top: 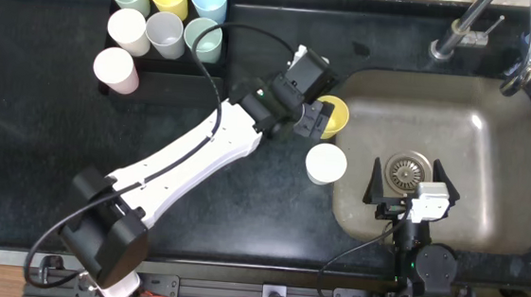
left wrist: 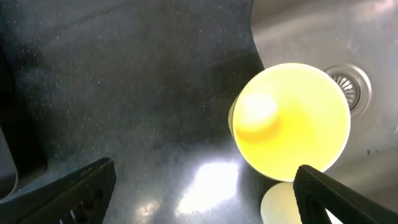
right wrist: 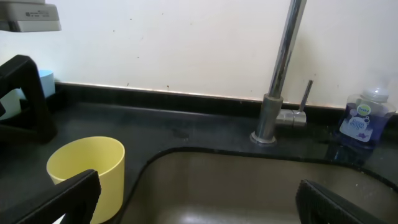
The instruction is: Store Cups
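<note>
A yellow cup [top: 333, 116] stands upright on the black counter at the sink's left rim; from above its open mouth [left wrist: 289, 121] shows. A white cup [top: 326, 163] stands just in front of it [left wrist: 278, 204]. My left gripper [top: 311, 120] hovers over the yellow cup, open [left wrist: 205, 186], the cup lying nearer one finger [left wrist: 339, 196]. A black rack [top: 217, 67] at the back left holds several cups, and a pale pink cup [top: 117, 69] stands in its front left corner. My right gripper [top: 406, 184] hangs open over the sink, facing the back wall.
The steel sink [top: 493, 157] with its drain [top: 407, 169] takes up the right side. A faucet [right wrist: 280, 81] and a blue soap bottle [right wrist: 364, 118] stand behind it. Bare black counter [top: 38, 140] stretches across the left front.
</note>
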Available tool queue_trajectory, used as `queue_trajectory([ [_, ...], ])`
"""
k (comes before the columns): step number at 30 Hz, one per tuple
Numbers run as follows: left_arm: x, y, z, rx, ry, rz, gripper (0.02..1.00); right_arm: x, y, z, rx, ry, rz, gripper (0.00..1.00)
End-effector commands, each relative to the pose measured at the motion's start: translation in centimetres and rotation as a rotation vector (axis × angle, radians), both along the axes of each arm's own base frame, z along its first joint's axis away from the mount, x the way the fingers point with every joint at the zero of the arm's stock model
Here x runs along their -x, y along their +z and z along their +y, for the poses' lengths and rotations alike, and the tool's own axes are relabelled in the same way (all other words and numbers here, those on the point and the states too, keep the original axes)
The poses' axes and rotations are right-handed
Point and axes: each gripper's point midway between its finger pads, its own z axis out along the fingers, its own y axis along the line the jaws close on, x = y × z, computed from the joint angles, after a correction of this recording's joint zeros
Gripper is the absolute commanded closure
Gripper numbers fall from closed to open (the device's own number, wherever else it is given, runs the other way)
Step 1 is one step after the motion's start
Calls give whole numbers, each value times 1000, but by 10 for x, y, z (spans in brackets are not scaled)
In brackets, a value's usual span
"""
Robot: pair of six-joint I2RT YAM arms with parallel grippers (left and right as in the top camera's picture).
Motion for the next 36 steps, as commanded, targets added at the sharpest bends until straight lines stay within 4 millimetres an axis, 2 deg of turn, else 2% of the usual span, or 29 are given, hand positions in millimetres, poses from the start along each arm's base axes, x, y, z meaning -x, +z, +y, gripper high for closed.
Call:
queue_trajectory([
  [1, 4, 5, -2, -25, -23, -10, 77, 0, -4, 2, 3, 10, 1, 5],
  [9, 6, 0, -8, -6, -39, 14, 77, 0, -4, 2, 3, 10, 1, 3],
  [15, 7, -10, -15, 8, -55, 40, 80, 0, -4, 2, 3, 11, 1, 3],
  [24, 0, -22, -22, 22, -53, 45, 77, 0, -4, 2, 3, 10, 1, 3],
  [36, -6, -39, -16, 11, -19, 80, 82, 0, -4, 2, 3, 10, 1, 3],
])
